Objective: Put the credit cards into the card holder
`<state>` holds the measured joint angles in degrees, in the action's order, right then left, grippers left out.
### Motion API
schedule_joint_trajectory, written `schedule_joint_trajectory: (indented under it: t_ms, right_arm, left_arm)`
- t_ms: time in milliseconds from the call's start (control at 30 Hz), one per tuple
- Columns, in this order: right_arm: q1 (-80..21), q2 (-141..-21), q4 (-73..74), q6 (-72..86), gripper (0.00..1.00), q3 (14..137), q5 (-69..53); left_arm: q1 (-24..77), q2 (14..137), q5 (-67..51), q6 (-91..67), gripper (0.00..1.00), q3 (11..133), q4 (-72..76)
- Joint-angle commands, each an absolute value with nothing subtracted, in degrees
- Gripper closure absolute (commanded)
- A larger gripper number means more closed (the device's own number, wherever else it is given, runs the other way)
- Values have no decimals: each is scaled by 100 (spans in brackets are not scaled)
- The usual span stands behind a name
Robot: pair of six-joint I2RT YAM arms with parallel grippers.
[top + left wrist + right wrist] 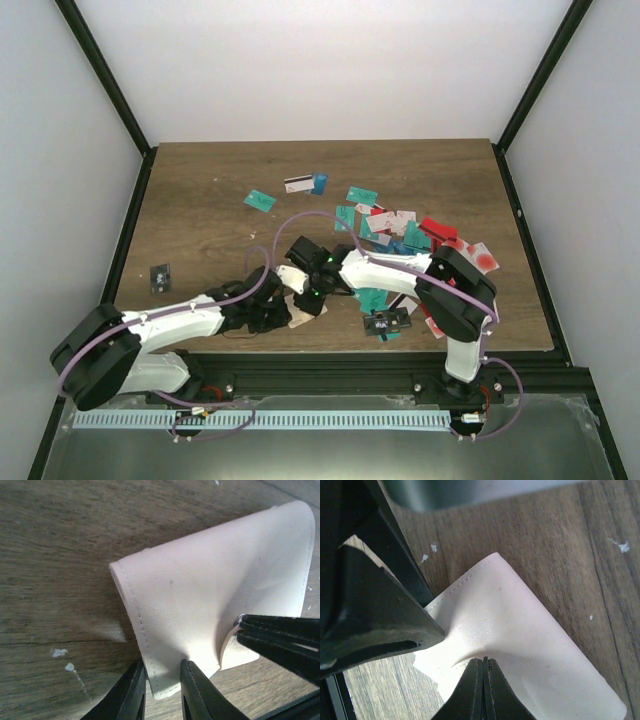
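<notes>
The card holder (301, 319) is a pale beige folded wallet lying near the table's front edge, between both arms. In the left wrist view my left gripper (162, 686) is slightly open round the near corner of the card holder (200, 595), one finger on each side. My right gripper (484, 663) is shut on a thin leaf of the card holder (520, 630) and pulls it up into a ridge. Its fingers (280, 636) enter the left wrist view from the right. The credit cards (400, 236) lie scattered behind and to the right. No card shows in either gripper.
Single cards lie apart: a teal one (259, 200), a white and blue pair (304, 184), a dark one (160, 277) at the far left. More teal cards (376, 298) and a black one (388, 322) lie under the right arm. The table's front edge runs just below the holder.
</notes>
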<state>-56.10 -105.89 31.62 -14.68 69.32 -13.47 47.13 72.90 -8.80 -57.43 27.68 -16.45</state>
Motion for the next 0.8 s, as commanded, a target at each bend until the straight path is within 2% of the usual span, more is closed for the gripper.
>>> schedule_joint_trajectory:
  t_ms: [0,67,133,200,433,767]
  right_arm:
    - [-5625,-10423,3146,-1827,99,6960,-1348]
    - [-5625,-10224,3132,-1857,99,6735,-1411]
    - [-5625,-10020,3133,-1887,99,6511,-1464]
    - [-5618,-9853,3107,-1903,99,6313,-1434]
    - [-5619,-9547,2766,-1995,99,5899,-1489]
    - [-5615,-9703,2432,-2071,99,6004,-1593]
  left_arm:
    - [4711,7094,-1089,-5603,76,2607,-1881]
    - [4700,6887,-1137,-5418,69,2753,-1990]
    - [4664,6704,-1078,-5242,55,3014,-2274]
    - [4574,6630,-1106,-5062,50,3259,-2485]
    - [3763,7288,-1877,-4062,51,3885,-2595]
    - [3618,8248,-2042,-3293,55,4070,-2634]
